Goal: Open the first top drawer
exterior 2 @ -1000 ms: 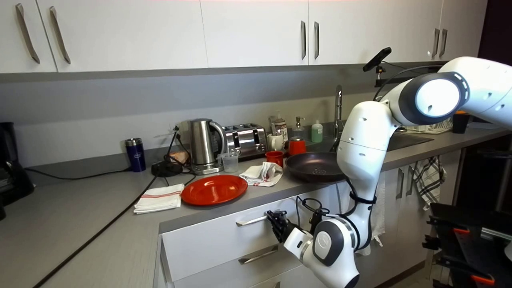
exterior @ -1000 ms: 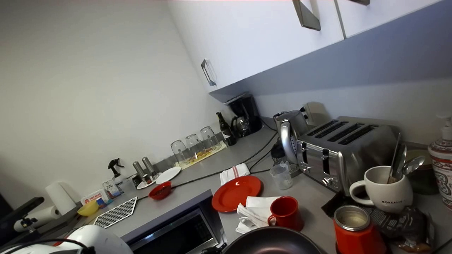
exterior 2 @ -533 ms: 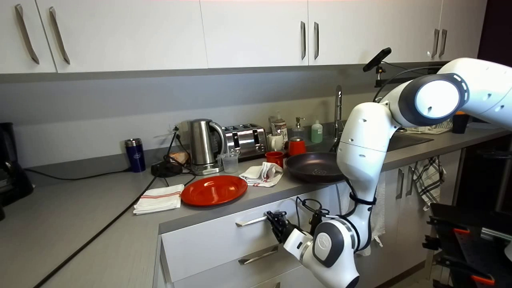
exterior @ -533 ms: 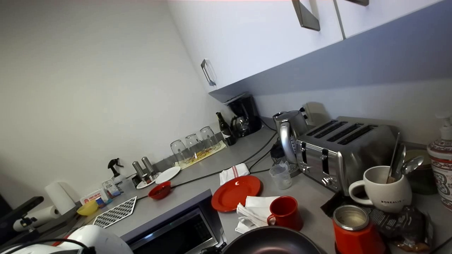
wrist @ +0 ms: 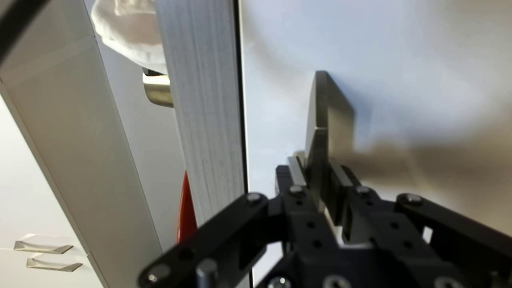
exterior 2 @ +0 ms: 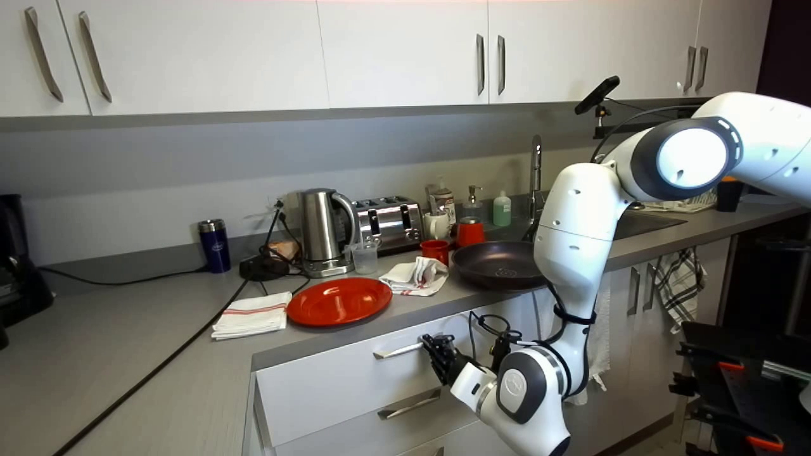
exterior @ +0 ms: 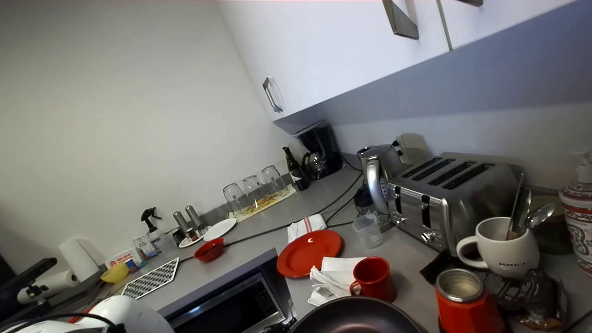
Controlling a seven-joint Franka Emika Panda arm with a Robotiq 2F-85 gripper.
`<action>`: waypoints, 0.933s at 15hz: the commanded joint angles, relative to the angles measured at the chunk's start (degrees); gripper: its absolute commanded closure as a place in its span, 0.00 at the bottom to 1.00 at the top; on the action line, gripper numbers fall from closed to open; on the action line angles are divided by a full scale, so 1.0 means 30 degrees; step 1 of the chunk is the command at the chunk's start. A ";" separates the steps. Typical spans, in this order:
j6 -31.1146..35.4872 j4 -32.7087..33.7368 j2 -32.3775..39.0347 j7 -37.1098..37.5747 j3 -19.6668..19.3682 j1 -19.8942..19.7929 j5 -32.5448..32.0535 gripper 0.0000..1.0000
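While jaws clasp drawer handle (wrist: 321, 105), counter (exterior 2: 127, 335) bears plate (exterior 2: 340, 301), skillet (exterior 2: 499, 263) (cloth (exterior 2: 415, 277) between)

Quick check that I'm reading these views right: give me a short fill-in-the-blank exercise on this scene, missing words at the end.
1. On the top drawer, the gripper holds the ____.
2. The plate between the white cloths is coloured ____.
3. Beside the kettle, the slotted steel appliance is a ____.
4. The long cable across the counter is coloured ____.

Missing words: handle; red; toaster; black.
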 commanded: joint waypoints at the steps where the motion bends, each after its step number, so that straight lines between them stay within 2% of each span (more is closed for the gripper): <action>1: -0.0427 -0.1104 0.0376 0.0038 0.0485 0.1420 -0.1076 0.94; 8: -0.0576 -0.1331 0.0345 0.0256 0.0421 0.1365 -0.1368 0.94; 9: -0.0122 -0.0036 0.0077 -0.0041 -0.0020 -0.0069 -0.0375 0.84; 14: -0.0140 -0.0061 0.0078 -0.0033 -0.0039 -0.0074 -0.0447 0.84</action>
